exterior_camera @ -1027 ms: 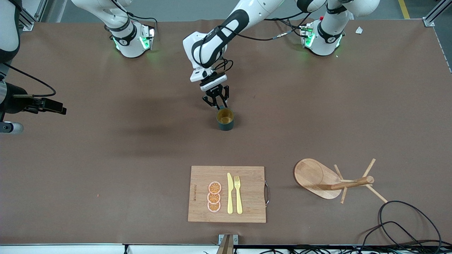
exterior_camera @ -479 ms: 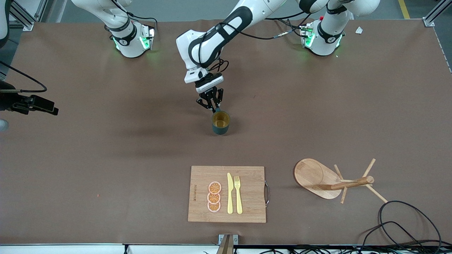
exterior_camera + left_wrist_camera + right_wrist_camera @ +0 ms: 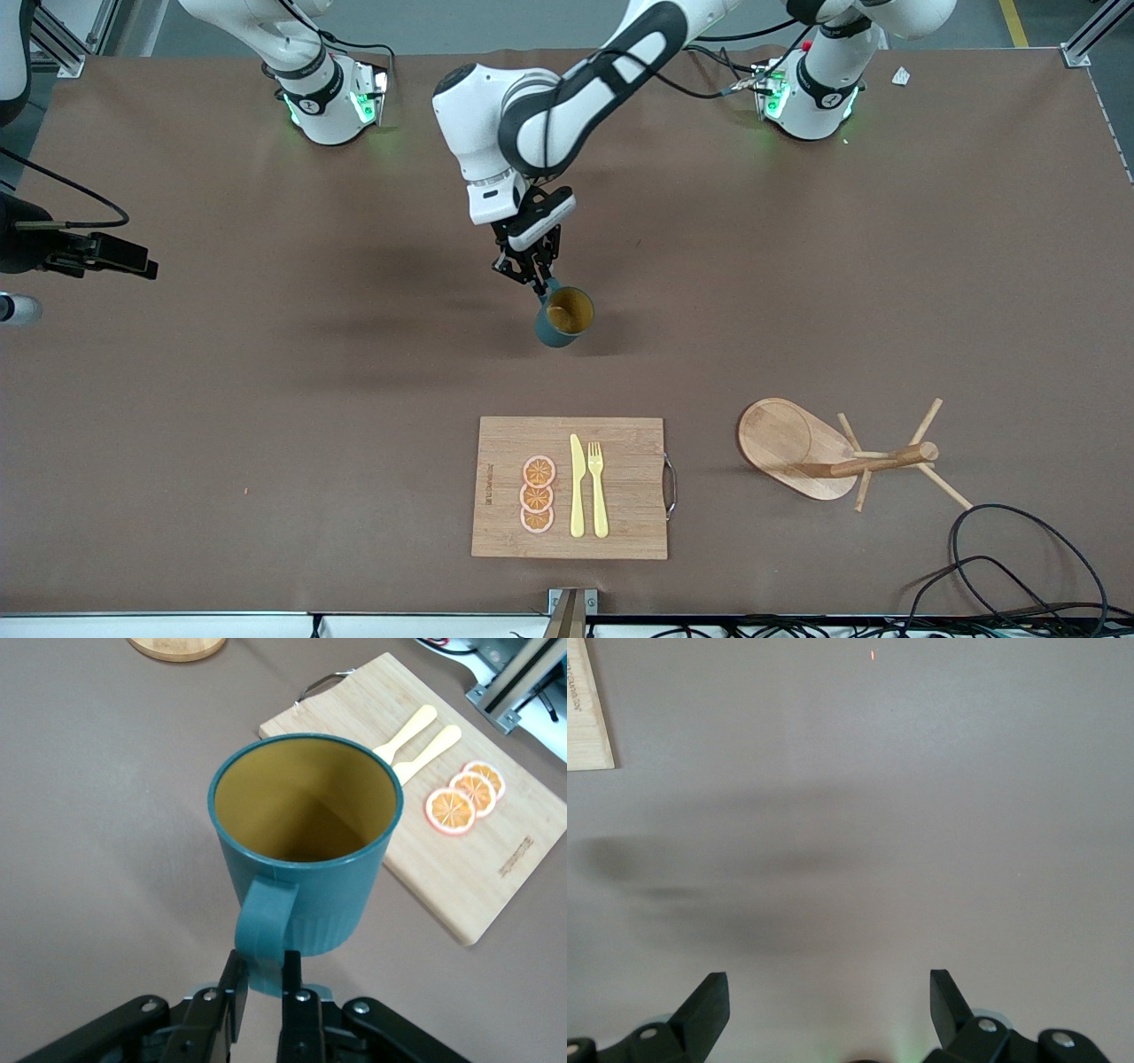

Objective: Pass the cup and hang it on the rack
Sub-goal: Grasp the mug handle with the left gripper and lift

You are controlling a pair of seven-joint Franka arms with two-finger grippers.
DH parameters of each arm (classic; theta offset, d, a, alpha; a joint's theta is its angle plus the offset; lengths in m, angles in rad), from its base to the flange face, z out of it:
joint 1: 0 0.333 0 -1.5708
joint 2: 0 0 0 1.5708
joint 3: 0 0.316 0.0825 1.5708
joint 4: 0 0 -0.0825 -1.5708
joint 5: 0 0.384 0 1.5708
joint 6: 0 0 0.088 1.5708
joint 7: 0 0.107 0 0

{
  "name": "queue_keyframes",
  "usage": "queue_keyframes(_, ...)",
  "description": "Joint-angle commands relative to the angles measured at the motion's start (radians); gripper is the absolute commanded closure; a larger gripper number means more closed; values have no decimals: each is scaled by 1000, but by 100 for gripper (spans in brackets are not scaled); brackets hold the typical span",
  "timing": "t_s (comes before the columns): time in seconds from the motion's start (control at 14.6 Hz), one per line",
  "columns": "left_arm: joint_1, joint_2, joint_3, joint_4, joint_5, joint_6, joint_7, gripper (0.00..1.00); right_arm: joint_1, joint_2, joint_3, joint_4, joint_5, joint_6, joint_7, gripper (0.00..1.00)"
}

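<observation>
The teal cup (image 3: 563,317) with a yellow inside hangs tilted above the middle of the table. My left gripper (image 3: 539,282) is shut on its small handle. The left wrist view shows the cup (image 3: 301,842) mouth-on, with the handle pinched in my left gripper (image 3: 264,979). The wooden rack (image 3: 788,441) sits near the front camera toward the left arm's end; its base edge shows in the left wrist view (image 3: 177,645). My right gripper (image 3: 133,259) waits at the right arm's end of the table; the right wrist view shows it (image 3: 828,981) open and empty over bare table.
A bamboo cutting board (image 3: 620,487) with orange slices, a yellow knife and a fork lies nearer the front camera than the cup, and also shows in the left wrist view (image 3: 496,859). A black cable (image 3: 1019,549) loops by the rack.
My left gripper has lifted the cup off the table by its handle and tipped it, so its mouth now faces the left arm's end. The right gripper has barely shifted.
</observation>
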Motion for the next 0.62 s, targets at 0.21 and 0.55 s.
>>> queue_keyframes(0.21,200,-195,-5,-18,-310,-2,228,100,-23,-19,7,-3,0,-53,47,0)
queue_keyframes(0.55,411,-289,-5,-18,-586,-2,420,100,-49,-79,13,-62,1,-42,37,0)
